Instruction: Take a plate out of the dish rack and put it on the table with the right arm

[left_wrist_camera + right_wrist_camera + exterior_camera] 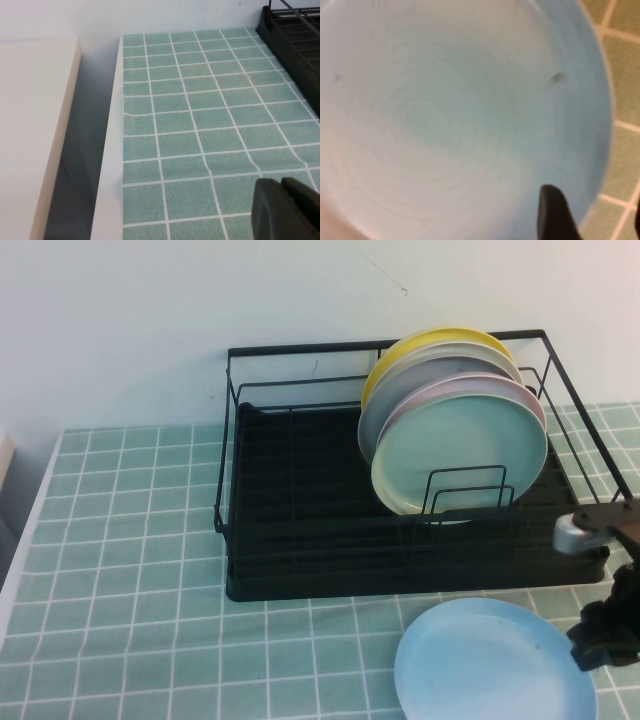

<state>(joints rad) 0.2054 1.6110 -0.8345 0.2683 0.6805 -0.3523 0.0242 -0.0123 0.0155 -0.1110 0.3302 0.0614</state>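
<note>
The light sky-blue plate (493,664) lies flat on the tiled table (150,620) in front of the black wire dish rack (300,490), at the front right. It fills the right wrist view (445,115). My right gripper (600,635) is at the plate's right edge. In the right wrist view the right gripper (595,212) is open, with one finger (554,215) over the plate and the rim lying below the jaws. My left gripper (287,207) is shut and empty, over the table's left part, and does not show in the high view.
Several plates stand upright in the rack's right half: a yellow one (440,340), a grey one (440,370), a pink-rimmed one (470,390) and a mint-green one (455,445). The rack's corner (295,35) shows in the left wrist view. The table's left edge (112,150) drops off.
</note>
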